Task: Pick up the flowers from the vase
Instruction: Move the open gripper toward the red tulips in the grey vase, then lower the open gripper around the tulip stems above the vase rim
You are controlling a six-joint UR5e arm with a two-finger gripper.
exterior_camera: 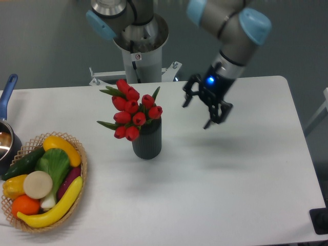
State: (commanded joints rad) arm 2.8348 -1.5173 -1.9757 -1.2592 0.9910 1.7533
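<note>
Since the flowers (132, 114) stand stems-down in the vase (147, 139) near mid-table, their buds lean left over the rim. Right of them, apart, the gripper (203, 109) hangs open and empty, probably lining up for the bunch.

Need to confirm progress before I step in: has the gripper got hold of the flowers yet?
No, the gripper hangs open in the air to the right of the flowers, which sit in the vase.
</note>
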